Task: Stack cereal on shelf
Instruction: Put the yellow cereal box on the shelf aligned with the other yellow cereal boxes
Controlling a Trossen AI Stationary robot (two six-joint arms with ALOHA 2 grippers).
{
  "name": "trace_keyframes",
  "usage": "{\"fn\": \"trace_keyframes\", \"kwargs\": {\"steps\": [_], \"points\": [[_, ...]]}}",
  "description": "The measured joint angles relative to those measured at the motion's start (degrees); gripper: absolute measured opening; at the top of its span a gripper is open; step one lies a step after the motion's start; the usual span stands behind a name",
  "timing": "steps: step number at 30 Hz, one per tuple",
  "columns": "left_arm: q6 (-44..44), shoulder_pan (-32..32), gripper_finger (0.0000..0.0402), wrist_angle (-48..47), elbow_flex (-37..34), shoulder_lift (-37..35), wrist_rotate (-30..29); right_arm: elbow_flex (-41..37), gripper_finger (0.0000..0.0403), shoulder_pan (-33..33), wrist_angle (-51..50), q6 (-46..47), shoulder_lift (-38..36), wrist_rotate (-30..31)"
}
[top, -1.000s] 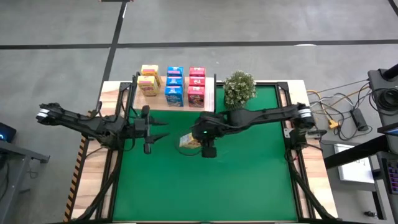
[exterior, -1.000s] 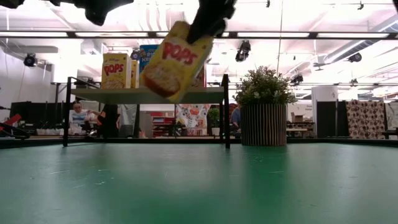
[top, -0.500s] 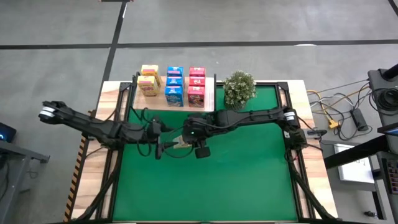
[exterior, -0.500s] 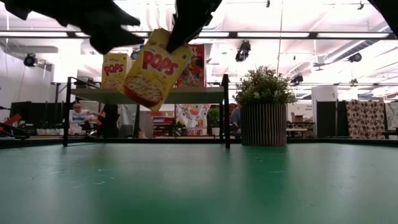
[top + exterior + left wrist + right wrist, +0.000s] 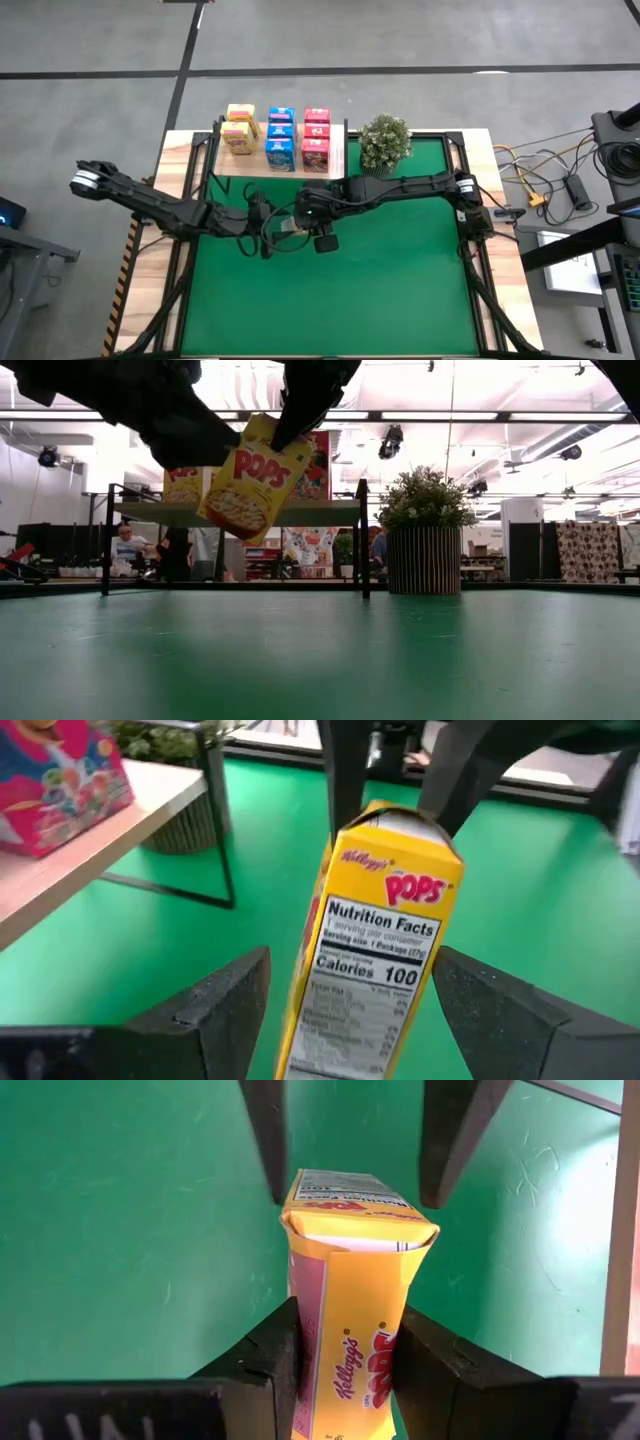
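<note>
Cereal box (image 5: 255,478) — yellow, printed "Kellogg's POPS" — hangs tilted above the green mat (image 5: 340,290), clear of it, pinched at its top end by the right gripper (image 5: 342,1352). One narrow side reads "Nutrition Facts" and "Calories 100". The left gripper (image 5: 345,995) faces that side with its fingers spread wide on either side of the box, not touching it. From the mat's centre, the box sits toward eleven o'clock, just in front of the wooden shelf (image 5: 345,150). On the shelf stand more boxes — yellow Pops (image 5: 238,130), blue (image 5: 280,138), pink-red (image 5: 316,138). A potted plant (image 5: 384,142) stands at the shelf's three o'clock.
</note>
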Motion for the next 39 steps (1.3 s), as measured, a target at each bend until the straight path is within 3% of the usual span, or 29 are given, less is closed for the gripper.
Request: {"fn": "trace_keyframes", "kwargs": {"steps": [13,24,28,33,39], "points": [[2.3,-0.2,0.0250,5.4,0.0,6.4,-0.9,0.0,0.0118,0.0,0.5,0.0,0.0,-0.1],[3.2,-0.4,0.0141,5.9,0.0,6.9,-1.8,0.0,0.0168,0.0,1.1,0.0,-0.1,0.1],[3.1,-0.4,0.0122,5.9,0.0,6.6,-1.8,0.4,0.0191,0.0,0.3,-0.1,-0.4,0.0],[5.4,-0.4,0.0131,4.3,0.0,4.2,-1.9,2.9,0.0200,0.0,-2.6,-0.1,-2.8,0.0],[7.8,-0.4,0.0141,-4.5,0.0,-6.6,-2.3,2.5,0.0201,0.0,-5.1,0.4,-9.8,-0.1]]}}
